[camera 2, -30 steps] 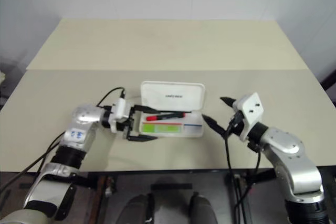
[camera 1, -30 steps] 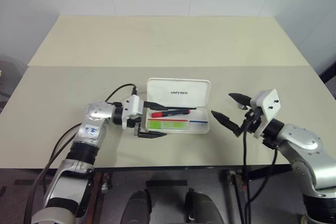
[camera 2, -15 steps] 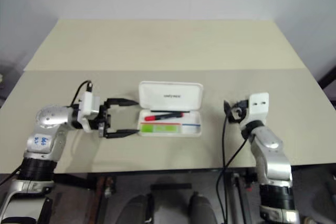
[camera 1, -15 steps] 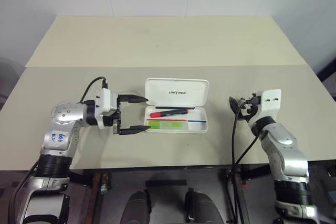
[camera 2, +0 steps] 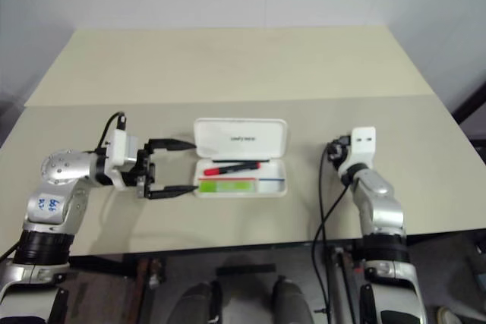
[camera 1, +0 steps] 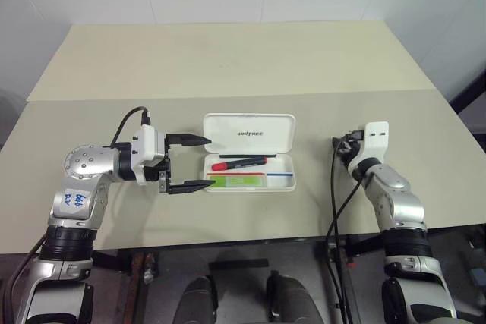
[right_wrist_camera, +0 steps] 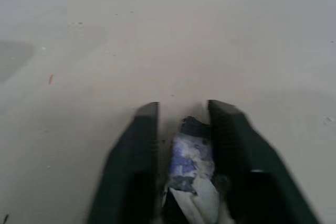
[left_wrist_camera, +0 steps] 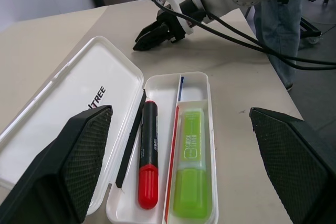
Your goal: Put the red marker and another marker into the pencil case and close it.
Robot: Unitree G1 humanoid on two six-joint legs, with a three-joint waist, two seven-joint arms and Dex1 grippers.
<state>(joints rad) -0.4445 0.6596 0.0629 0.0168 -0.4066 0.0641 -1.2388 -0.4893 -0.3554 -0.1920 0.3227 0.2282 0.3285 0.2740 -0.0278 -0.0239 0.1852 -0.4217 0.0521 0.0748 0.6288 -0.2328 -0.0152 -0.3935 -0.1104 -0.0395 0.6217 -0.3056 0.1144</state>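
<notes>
While pencil case (camera 1: 249, 153) lies open, red marker (left_wrist_camera: 148, 166) fully visible; left hand (camera 1: 187, 163) released, right hand (left_wrist_camera: 153, 33) clenched empty.

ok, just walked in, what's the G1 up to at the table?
Packing a pencil case. It lies open on the table with the red marker and the green highlighter side by side in its tray, lid up. The left gripper is open beside the case's left end, holding nothing. The right gripper is shut, off to the case's right. Closing the lid is what remains.
</notes>
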